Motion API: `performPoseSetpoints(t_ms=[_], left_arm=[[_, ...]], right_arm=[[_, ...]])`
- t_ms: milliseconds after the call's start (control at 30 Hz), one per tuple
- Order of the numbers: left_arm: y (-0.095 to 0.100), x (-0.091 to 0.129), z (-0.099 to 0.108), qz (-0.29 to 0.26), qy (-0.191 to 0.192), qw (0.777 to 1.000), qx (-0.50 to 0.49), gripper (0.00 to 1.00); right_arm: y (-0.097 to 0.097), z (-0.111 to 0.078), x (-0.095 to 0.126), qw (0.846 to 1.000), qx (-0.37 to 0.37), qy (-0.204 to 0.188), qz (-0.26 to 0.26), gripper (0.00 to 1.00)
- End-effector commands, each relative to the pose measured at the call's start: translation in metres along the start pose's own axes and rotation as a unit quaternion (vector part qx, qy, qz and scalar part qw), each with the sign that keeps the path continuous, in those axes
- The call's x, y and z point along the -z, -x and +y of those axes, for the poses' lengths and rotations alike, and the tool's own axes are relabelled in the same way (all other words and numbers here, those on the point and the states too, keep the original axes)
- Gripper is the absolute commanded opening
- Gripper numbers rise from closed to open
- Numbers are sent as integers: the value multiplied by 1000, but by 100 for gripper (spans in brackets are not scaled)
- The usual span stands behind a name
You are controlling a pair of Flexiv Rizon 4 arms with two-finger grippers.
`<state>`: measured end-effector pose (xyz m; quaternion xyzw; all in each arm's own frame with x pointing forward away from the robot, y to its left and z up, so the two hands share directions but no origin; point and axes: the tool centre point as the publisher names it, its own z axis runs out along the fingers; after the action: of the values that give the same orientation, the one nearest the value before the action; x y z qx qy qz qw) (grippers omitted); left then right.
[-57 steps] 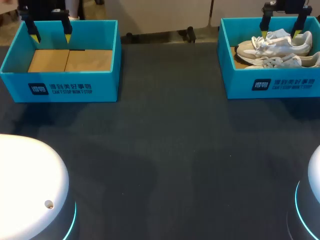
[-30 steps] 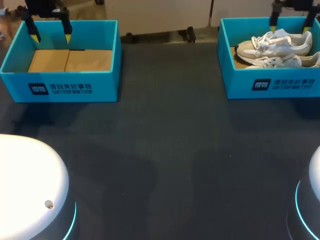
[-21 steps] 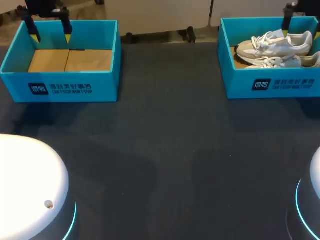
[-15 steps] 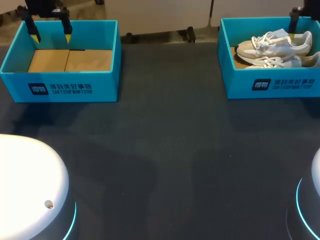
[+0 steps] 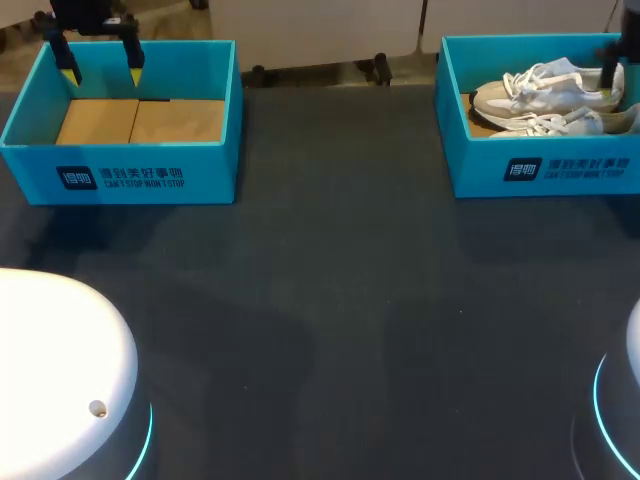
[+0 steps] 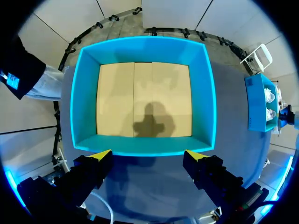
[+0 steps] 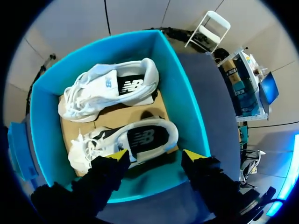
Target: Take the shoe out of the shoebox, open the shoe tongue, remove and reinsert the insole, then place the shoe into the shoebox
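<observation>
Two white sneakers lie in the blue shoebox [image 5: 540, 170] at the far right, toes to the left. One shoe [image 5: 545, 90] [image 7: 110, 88] is at the back, the other shoe [image 5: 565, 123] [image 7: 128, 142] nearer the front. My right gripper [image 5: 612, 85] [image 7: 156, 156] hangs over the box's right end, open, its yellow tips either side of the front shoe's heel; I see no contact. My left gripper [image 5: 100, 72] [image 6: 148, 155] stands open above a wall of the second blue box [image 5: 120, 175] [image 6: 142, 49], which holds only a cardboard floor.
Dark table surface [image 5: 330, 300] lies between and in front of the two boxes. The rounded white bases of my arms [image 5: 60, 380] stand at the near corners.
My right gripper has slid to the right over the shoebox, from above the shoes' middle to their heel end. The left arm has not moved.
</observation>
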<state>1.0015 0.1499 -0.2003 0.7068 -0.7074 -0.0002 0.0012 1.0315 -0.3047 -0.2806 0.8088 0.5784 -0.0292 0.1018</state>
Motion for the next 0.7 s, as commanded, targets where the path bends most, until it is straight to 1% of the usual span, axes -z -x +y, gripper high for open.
performPoseSetpoints(t_ms=[33,67,133,167,267,300,367,433,500,533,567,667,700], left_arm=[[0,0,0,0,0,1000,0,100],[0,0,0,0,0,1000,0,100],[0,0,0,0,0,1000,0,100],[0,0,0,0,0,1000,0,100],[0,0,0,0,0,1000,0,100],[0,0,0,0,0,1000,0,100],[0,0,0,0,0,1000,0,100],[0,0,0,0,0,1000,0,100],[0,0,0,0,0,1000,0,100],[0,0,0,0,0,1000,0,100],[0,0,0,0,0,1000,0,100],[0,0,0,0,0,1000,0,100],[0,0,0,0,0,1000,0,100]], right_arm=[[3,2,-6,1000,-4,0,-1,59],[8,3,-13,1000,-5,0,-2,62],[11,5,-17,1000,-2,0,-3,67],[12,6,-18,1000,2,-2,-9,68],[13,7,-21,1000,9,-2,-19,63],[15,7,-23,1000,11,-4,-10,62],[16,8,-28,1000,18,-5,-15,63],[19,9,-33,1000,18,-7,-15,67],[21,9,-37,1000,18,-7,-15,65],[22,10,-39,1000,20,-8,-16,61],[23,10,-41,1000,21,-9,-18,59],[24,13,-46,999,29,-10,-21,55],[24,15,-48,999,35,-7,-29,55]])
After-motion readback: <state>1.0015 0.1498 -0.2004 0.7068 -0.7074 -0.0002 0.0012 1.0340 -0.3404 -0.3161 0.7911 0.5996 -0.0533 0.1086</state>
